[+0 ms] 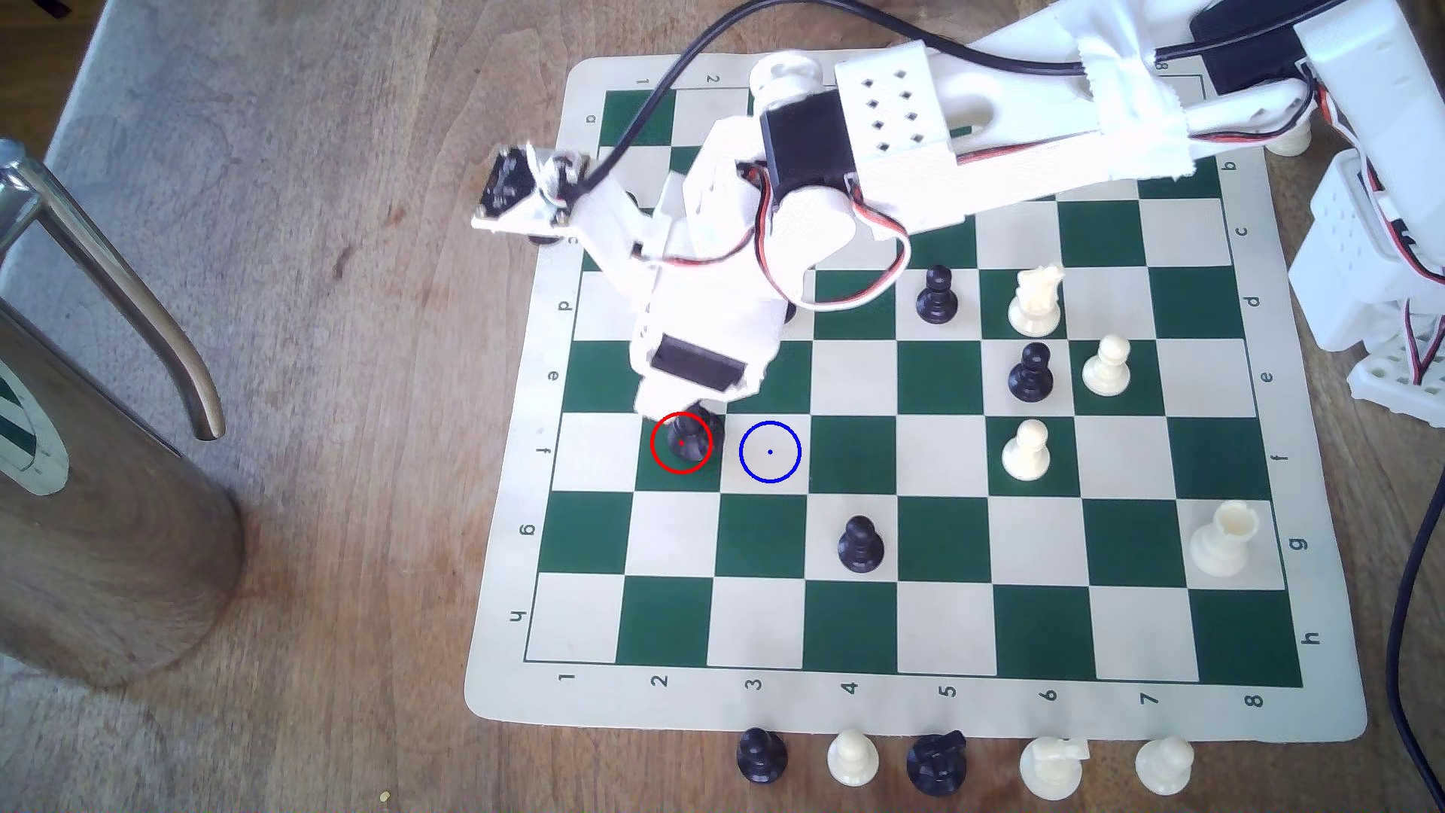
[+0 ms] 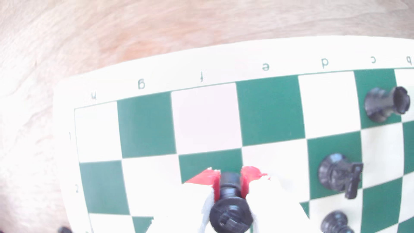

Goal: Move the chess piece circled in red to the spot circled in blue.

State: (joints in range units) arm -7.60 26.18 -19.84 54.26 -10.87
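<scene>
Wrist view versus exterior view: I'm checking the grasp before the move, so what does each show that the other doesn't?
Wrist view: the red-padded fingers sit on either side of the black piece's stem, and a black rook stands on a green square.

Exterior view: the blue-ringed cream square sits one square toward the exterior view's right of the piece, and several captured pieces stand off the board.

Both: the gripper at the piece on the green-and-cream board.

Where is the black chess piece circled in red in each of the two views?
Exterior view: the black chess piece stands on a dark green square in row f, under the gripper.
Wrist view: the piece sits between the red pads, which close on its stem.
Shared landmark: the border letter f.
</scene>
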